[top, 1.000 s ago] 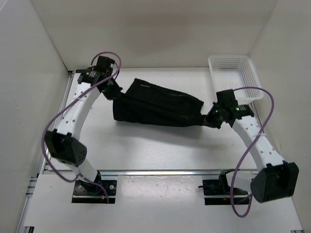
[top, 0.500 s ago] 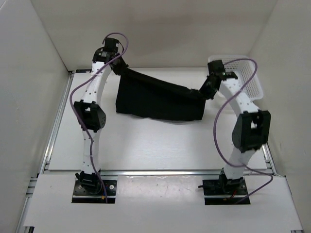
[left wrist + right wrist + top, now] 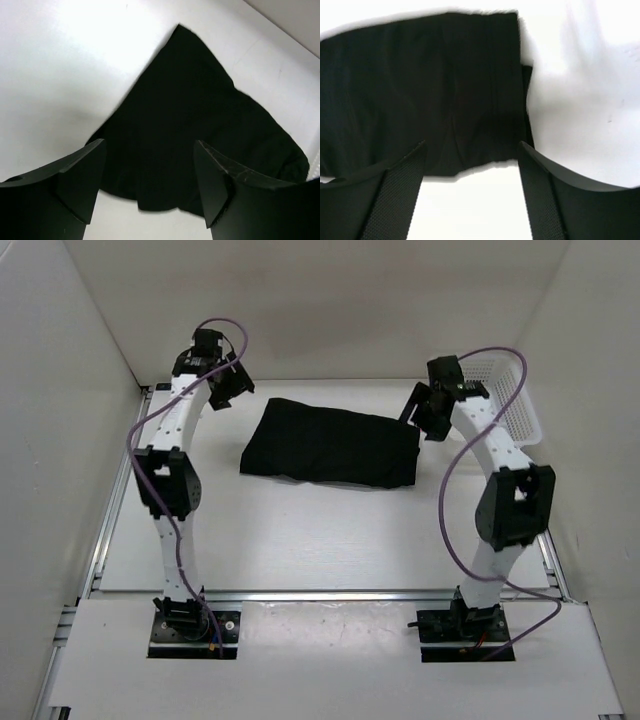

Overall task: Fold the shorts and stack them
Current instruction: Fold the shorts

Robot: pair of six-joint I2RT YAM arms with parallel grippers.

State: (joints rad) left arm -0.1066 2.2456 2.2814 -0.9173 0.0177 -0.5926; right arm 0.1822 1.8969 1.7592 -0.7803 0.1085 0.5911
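The top external camera looks down from above and behind the arm bases [image 3: 195, 625], taking in the whole table [image 3: 300, 540]. Both wrist cameras look down from close above at the shorts [image 3: 330, 445], shared by all three views

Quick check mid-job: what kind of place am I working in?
Probably a lab test booth: plain white panel walls box in the white tabletop, the arm bases are bolted along a metal rail, and a white plastic mesh basket stands in the far right corner.
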